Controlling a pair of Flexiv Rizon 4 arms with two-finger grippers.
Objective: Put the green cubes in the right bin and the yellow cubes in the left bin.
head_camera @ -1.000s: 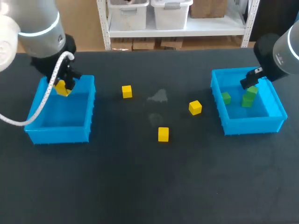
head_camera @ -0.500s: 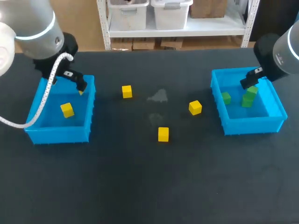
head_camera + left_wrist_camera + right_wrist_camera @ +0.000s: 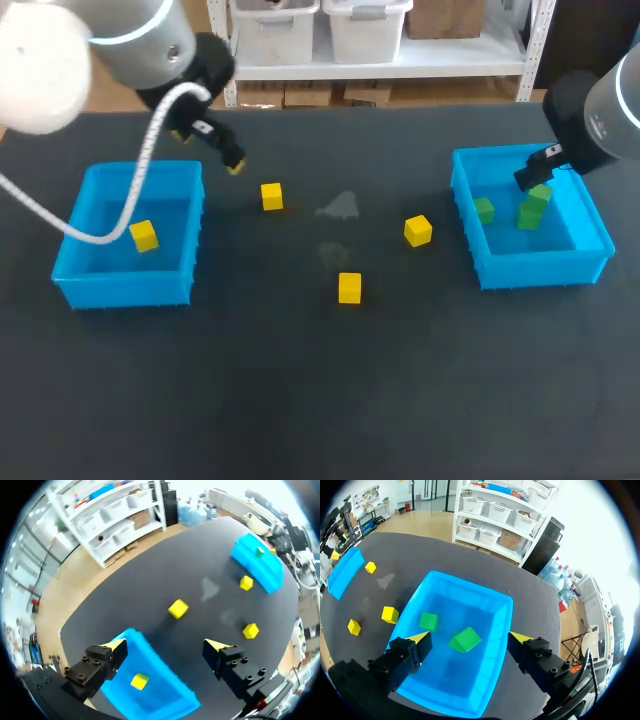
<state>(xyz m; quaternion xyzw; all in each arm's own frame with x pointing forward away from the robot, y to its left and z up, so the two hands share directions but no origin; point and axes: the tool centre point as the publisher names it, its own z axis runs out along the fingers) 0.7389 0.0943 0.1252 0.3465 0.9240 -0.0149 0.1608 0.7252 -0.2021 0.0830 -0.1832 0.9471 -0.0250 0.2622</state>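
**A:** Left claw [image 3: 232, 160] first: where is it, and how do its fingers stand?

**B:** It hangs above the dark worktop [image 3: 300, 400], just beyond the far right corner of the left bin [image 3: 125, 290]. Its fingers are spread wide with nothing between them.

**A:** And the right claw [image 3: 535, 172]?

**B:** That one is over the right bin [image 3: 535, 270], toward its far side. Its fingers are likewise apart and grip nothing. Its wrist view shows the bin floor beneath them.

**A:** What do the bins hold?

**B:** Both are blue and open-topped, well apart at either end of the worktop. The left bin has a lone yellow cube [image 3: 144, 236] on its floor. The right bin holds green cubes. A single green cube [image 3: 484, 209] sits near the wall facing the worktop's middle. Beside it is a green pair [image 3: 533, 205] that looks stacked or leaning together, though I cannot tell which.

**A:** Anything loose?

**B:** Three more lie on the worktop between the bins. The far yellow cube [image 3: 271, 196] is near the left claw. The right-hand yellow cube [image 3: 418, 231] is near the right bin. The front yellow cube [image 3: 349, 288] sits between those two, nearer the front edge.
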